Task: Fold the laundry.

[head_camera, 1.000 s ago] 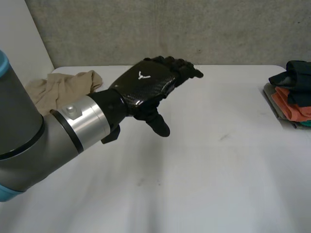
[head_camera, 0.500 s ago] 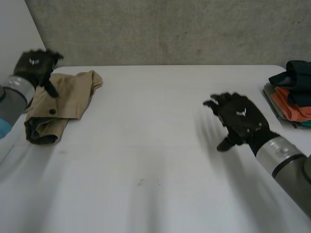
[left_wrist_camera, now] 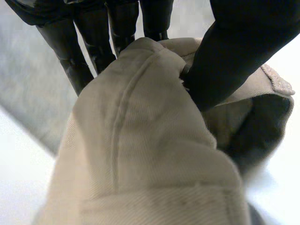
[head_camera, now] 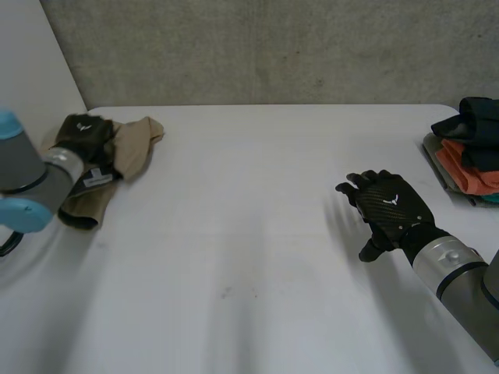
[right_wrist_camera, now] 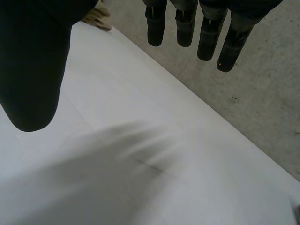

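A stack of folded clothes in dark blue, orange and teal sits at the desk's right edge, partly cut off, and a rough grey wall runs behind the far edge. The tan garment lies bunched at the far left corner. The left robot hand sits on top of it and covers its middle in the head view. In the left wrist view the fingers go behind a raised fold and the thumb presses on its front, so the fold is pinched between them. The right robot hand hovers above the desk towards the right edge, apart from the stack, with its fingers straight and spread from the thumb, holding nothing. What kind of garment the tan one is cannot be told. Its cloth is a sturdy twill with a stitched seam running down the fold, and a dark lining shows inside an opening beside the thumb. Both robot hands are glossy black, with a woven pattern on the back.
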